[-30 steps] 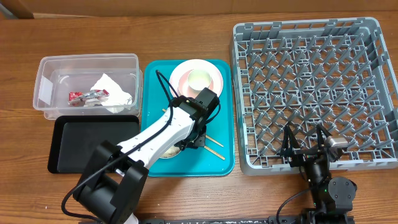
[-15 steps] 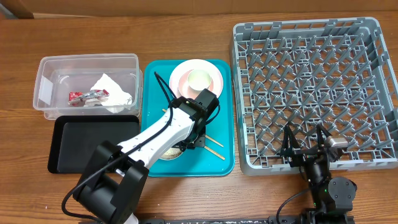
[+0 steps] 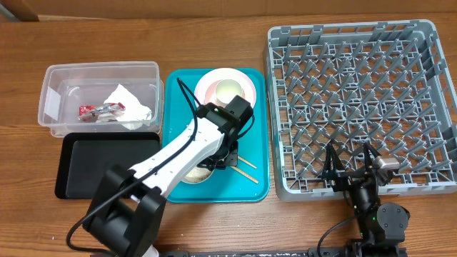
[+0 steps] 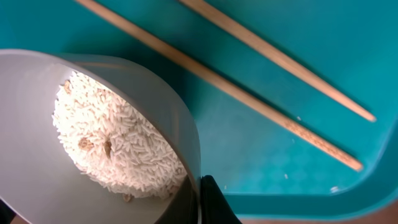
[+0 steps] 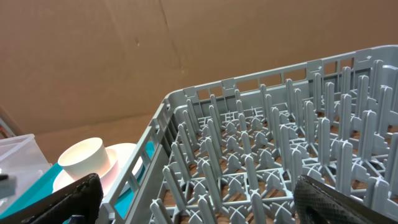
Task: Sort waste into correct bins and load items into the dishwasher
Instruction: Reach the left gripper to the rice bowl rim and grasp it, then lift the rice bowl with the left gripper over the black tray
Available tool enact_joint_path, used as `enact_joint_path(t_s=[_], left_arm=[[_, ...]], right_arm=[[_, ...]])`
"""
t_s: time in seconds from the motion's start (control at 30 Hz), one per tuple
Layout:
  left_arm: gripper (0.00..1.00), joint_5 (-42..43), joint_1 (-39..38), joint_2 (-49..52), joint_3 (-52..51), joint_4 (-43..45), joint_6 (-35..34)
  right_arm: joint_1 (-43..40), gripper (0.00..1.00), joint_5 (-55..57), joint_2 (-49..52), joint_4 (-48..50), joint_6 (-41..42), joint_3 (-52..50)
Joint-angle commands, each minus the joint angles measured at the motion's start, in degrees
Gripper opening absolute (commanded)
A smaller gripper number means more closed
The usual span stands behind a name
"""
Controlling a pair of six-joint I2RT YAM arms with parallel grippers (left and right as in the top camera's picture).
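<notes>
My left gripper [image 3: 226, 154] is over the teal tray [image 3: 258, 187], shut on the rim of a small grey bowl [image 3: 193, 173]. In the left wrist view its fingers [image 4: 214, 205] pinch the bowl wall [image 4: 180, 118], one inside and one outside. The bowl holds whitish rice [image 4: 118, 143] and looks tilted. Two chopsticks [image 4: 236, 93] lie on the tray beside the bowl and also show in the overhead view [image 3: 247, 174]. A white cup [image 3: 228, 91] stands on the pink plate [image 3: 208, 84]. My right gripper [image 3: 350, 168] is open and empty at the front edge of the grey rack [image 3: 357, 93].
The clear tub [image 3: 53, 100] at the left holds the napkin [image 3: 128, 103] and the red wrapper [image 3: 98, 110]. The black tray [image 3: 100, 168] lies in front of it. The right wrist view shows the rack pegs [image 5: 261, 143] and the cup [image 5: 84, 158].
My left gripper has closed on the rim of the bowl and risen slightly. The right arm has not moved.
</notes>
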Motion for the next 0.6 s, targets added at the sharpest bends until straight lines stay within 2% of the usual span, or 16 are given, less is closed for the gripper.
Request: enact_joint_path(t_s=[0.0,0.2,0.57], left_arm=[[0.04,-0.94,0.70,-5.44,2.54,-2.34,1.18],[0.04,-0.76,6.29,-11.34,2.54,-5.86,1.68],[0.04,3.78,23.98,-17.55,2.54,-9.94,8.52]], right_arm=[[-0.13,1.00,0.15,-0.02,0.31,0.24,-0.61],[-0.13,1.00,0.15,-0.02,0.31,0.24,-0.61],[-0.13,1.00,0.13,-0.02,0.31,0.24,-0.61]])
